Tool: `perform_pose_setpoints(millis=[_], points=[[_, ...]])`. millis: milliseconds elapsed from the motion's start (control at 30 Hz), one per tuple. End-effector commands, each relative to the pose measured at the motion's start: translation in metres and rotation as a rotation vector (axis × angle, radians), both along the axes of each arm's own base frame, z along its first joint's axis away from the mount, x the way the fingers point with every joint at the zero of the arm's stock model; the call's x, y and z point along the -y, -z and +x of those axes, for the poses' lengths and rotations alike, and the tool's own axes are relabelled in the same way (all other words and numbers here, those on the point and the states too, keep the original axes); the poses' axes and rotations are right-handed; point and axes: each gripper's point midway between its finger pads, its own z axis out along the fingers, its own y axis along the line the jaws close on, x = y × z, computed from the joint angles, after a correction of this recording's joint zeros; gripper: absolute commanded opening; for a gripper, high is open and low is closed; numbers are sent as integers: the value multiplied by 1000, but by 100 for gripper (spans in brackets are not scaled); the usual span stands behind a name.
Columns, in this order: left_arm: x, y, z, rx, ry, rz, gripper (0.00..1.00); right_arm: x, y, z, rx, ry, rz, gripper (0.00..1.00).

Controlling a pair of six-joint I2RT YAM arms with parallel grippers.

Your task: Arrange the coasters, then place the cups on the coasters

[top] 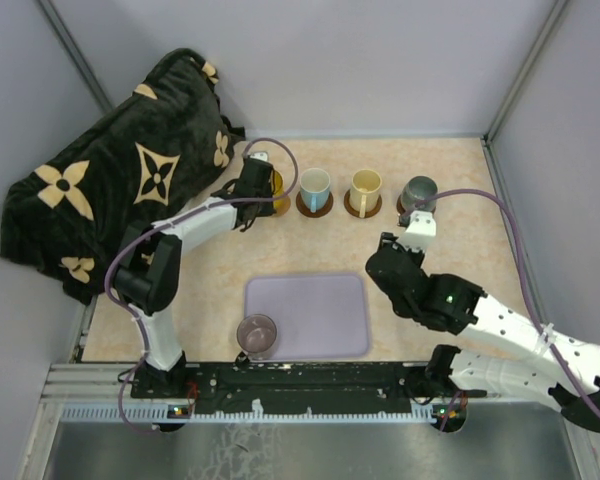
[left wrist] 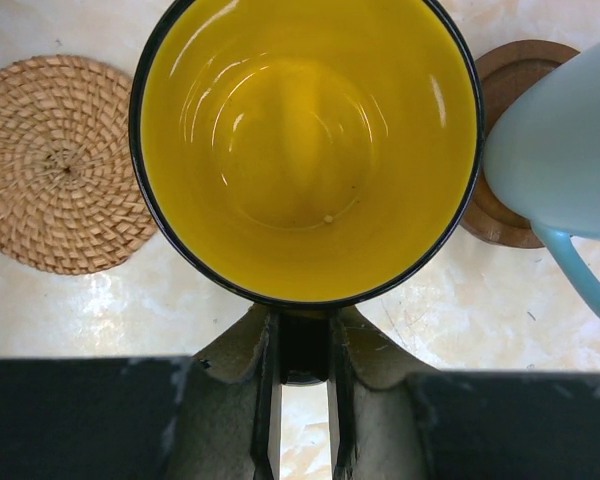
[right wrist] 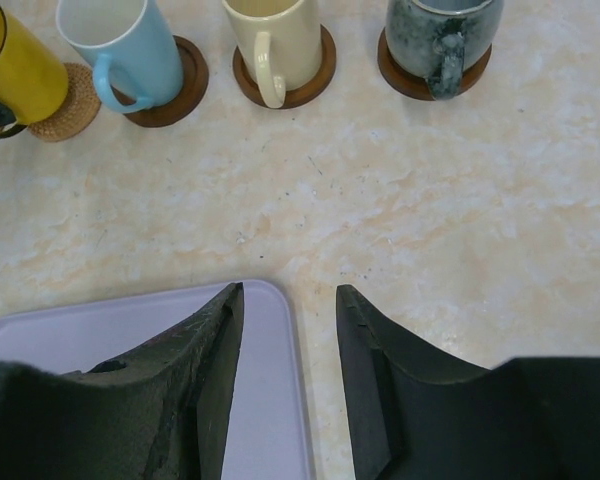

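Handle of yellow mug (left wrist: 305, 150) mostly hidden inside pinching left claw (left wrist: 302, 350); right claw (right wrist: 290, 295) spread, empty.

The cup (left wrist: 310, 150) is yellow, the tray (top: 320, 315) lavender, the blanket (top: 105, 205) black with tan flowers.

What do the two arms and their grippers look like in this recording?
The left arm and right arm have white links, black joints and a looping purple cable. The left gripper and right gripper have black tapered fingers.

Top camera looks down; wrist views share the yellow mug (left wrist: 310, 150).
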Motion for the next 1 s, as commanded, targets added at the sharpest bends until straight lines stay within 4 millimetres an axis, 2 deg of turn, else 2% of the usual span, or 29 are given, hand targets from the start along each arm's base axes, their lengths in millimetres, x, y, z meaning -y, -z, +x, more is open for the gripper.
perform_pose_setpoints(millis=[0, 233, 533, 967], points=[[19, -39, 28, 119, 7, -91, 0, 2, -18, 3, 43, 30, 84, 43], [21, -30, 30, 98, 16, -83, 0, -4, -14, 3, 33, 18, 93, 43], [23, -32, 29, 92, 15, -99, 0, -8, -11, 5, 26, 10, 92, 43], [19, -17, 22, 53, 3, -83, 0, -8, -10, 4, 25, 7, 95, 42]])
